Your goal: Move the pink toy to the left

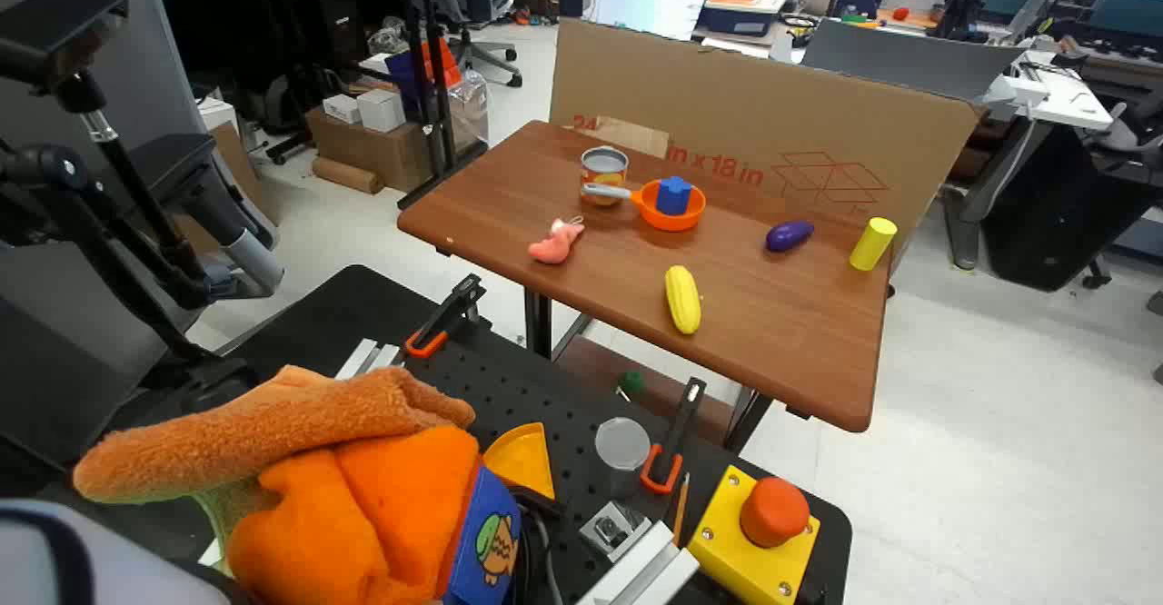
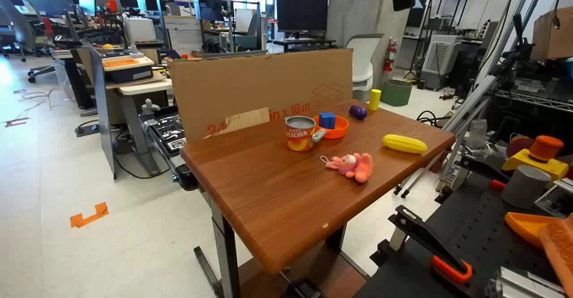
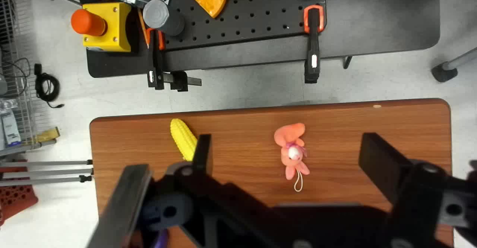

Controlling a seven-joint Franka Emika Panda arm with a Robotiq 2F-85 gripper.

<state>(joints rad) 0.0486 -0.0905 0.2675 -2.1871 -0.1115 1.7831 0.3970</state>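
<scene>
The pink toy (image 3: 290,147), a soft bunny with long ears, a white snout and a string loop, lies on the brown wooden table (image 3: 242,129). It shows in both exterior views (image 1: 551,249) (image 2: 361,172), near the table's pegboard-side edge, left of the yellow corn in an exterior view. In the wrist view my gripper (image 3: 287,140) has its two black fingers wide apart, with nothing between the pads. The pink toy shows in the gap, on the table below and apart from the fingers. I cannot make out my gripper for certain in the exterior views.
On the table are yellow corn (image 1: 683,300), a purple eggplant (image 1: 789,235), a yellow cylinder (image 1: 874,243), a peaches can (image 2: 300,137) and an orange pan (image 1: 648,201) holding a blue piece (image 1: 673,194). A cardboard wall (image 1: 763,105) stands behind. Clamps line the black pegboard (image 3: 238,21).
</scene>
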